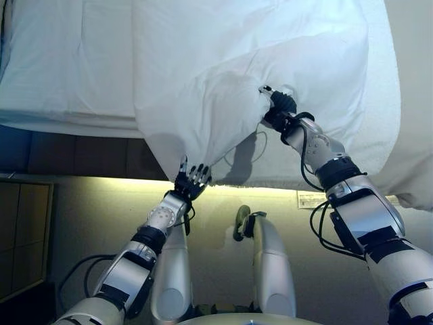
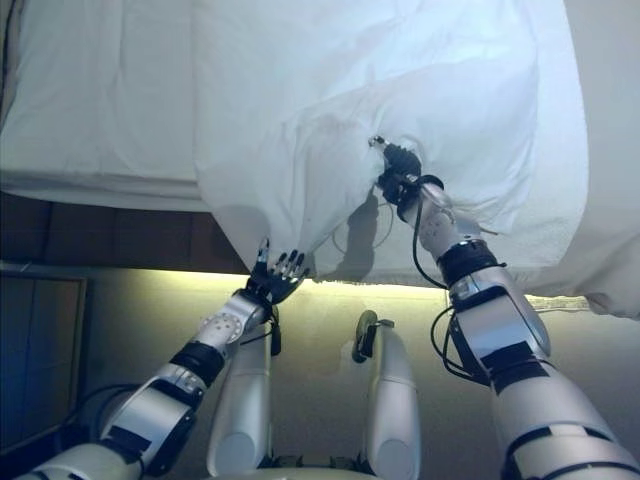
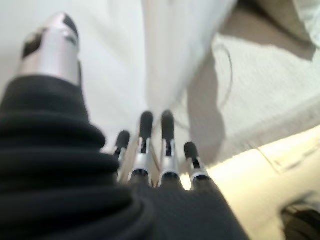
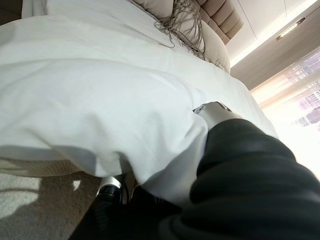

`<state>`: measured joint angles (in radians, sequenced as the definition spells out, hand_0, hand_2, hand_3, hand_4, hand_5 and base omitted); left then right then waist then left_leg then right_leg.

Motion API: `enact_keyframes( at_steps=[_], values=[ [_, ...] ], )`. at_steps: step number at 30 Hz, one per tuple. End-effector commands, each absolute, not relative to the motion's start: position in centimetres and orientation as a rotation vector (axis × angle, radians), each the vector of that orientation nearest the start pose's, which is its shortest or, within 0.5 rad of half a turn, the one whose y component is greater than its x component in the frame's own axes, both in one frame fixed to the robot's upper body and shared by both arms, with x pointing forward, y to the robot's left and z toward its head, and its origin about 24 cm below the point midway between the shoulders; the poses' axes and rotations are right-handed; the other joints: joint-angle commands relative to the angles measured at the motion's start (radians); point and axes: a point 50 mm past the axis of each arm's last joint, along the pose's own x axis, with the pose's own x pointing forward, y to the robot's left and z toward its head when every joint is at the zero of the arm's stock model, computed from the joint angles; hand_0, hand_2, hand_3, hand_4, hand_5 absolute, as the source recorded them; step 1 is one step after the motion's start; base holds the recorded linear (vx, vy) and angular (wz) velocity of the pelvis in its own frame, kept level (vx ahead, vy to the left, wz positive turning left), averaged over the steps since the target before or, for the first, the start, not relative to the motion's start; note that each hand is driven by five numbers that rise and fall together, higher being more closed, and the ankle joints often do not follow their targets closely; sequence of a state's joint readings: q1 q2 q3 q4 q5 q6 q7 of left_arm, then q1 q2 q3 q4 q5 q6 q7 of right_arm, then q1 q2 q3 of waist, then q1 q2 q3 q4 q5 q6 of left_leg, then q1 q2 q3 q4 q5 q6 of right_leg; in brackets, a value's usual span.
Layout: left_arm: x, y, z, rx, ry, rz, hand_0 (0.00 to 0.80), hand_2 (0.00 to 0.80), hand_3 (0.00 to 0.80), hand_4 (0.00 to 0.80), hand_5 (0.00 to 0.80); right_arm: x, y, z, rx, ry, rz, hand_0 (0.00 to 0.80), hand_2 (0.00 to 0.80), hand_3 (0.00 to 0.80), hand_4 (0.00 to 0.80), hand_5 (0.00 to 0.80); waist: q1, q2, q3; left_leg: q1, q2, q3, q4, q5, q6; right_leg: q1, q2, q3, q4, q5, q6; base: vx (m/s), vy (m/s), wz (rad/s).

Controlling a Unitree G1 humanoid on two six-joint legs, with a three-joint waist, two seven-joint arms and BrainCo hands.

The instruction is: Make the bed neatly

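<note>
Right hand (image 1: 279, 107) curled into a bunched fold of the white duvet (image 1: 270, 61), gripping it above the bed (image 1: 61, 61) edge. Left hand (image 1: 191, 180), fingers straight and holding nothing, sits at the duvet's hanging corner, just below the bed edge.

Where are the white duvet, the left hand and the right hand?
white duvet (image 1: 203, 74), left eye view, its raised fold.
left hand (image 1: 191, 181), left eye view, its palm.
right hand (image 1: 279, 107), left eye view, its dark cover.
</note>
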<state>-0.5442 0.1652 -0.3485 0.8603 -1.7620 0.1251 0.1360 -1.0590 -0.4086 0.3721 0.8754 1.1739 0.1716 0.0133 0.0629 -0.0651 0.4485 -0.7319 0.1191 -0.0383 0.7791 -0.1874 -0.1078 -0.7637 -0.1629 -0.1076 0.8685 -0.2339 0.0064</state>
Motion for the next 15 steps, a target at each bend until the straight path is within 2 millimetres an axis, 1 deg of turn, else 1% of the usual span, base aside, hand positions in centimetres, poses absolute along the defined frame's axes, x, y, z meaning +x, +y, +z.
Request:
enact_keyframes(
  at_steps=[1,4,8,11,15],
  values=[
    [31.1,7.5,-2.0,-1.372,0.789,0.051,0.0,0.0,0.0,0.0,0.0,41.3,-11.4,24.9,0.513,-0.107,0.409,0.8,0.8,0.8,0.8,0.8,0.006,0.02,-0.007,0.025,-0.016,0.022,-0.013,-0.007,0.087,0.051,0.002,0.01,-0.103,0.08,0.015,0.0,0.0,0.0],
    [30.8,7.1,-2.1,-1.374,0.824,0.055,0.0,0.0,0.0,0.0,0.0,41.2,-11.2,25.2,0.512,-0.117,0.413,0.8,0.8,0.8,0.8,0.8,0.008,0.014,-0.002,0.02,-0.012,0.02,-0.009,-0.01,0.088,0.048,0.002,0.008,-0.1,0.08,0.015,0.0,-0.043,0.0],
    [30.5,6.3,-2.4,-1.33,0.867,0.062,0.0,0.0,0.0,0.0,0.0,41.2,-11.1,25.7,0.526,-0.132,0.415,0.8,0.8,0.8,0.8,0.8,0.011,0.004,0.008,0.015,-0.007,0.014,-0.003,-0.014,0.089,0.045,0.002,0.001,-0.094,0.08,0.014,-0.01,-0.056,0.04],
    [30.2,6.0,-2.7,-1.338,0.864,0.038,0.0,0.0,0.0,0.0,0.0,41.1,-10.9,25.7,0.534,-0.126,0.433,0.8,0.8,0.8,0.8,0.8,0.013,0.001,0.011,0.021,-0.006,0.013,-0.012,-0.012,0.088,0.052,0.004,-0.002,-0.102,0.081,0.014,0.007,-0.047,0.04],
    [30.5,5.7,-1.9,-1.37,0.807,-0.041,0.0,0.0,0.0,0.0,0.0,41.0,-10.1,25.4,0.544,-0.104,0.473,0.8,0.8,0.8,0.8,0.8,0.012,-0.004,0.014,0.029,-0.001,0.014,-0.024,-0.009,0.084,0.062,0.008,-0.003,-0.113,0.08,0.011,0.008,-0.043,-0.01]
  ],
)
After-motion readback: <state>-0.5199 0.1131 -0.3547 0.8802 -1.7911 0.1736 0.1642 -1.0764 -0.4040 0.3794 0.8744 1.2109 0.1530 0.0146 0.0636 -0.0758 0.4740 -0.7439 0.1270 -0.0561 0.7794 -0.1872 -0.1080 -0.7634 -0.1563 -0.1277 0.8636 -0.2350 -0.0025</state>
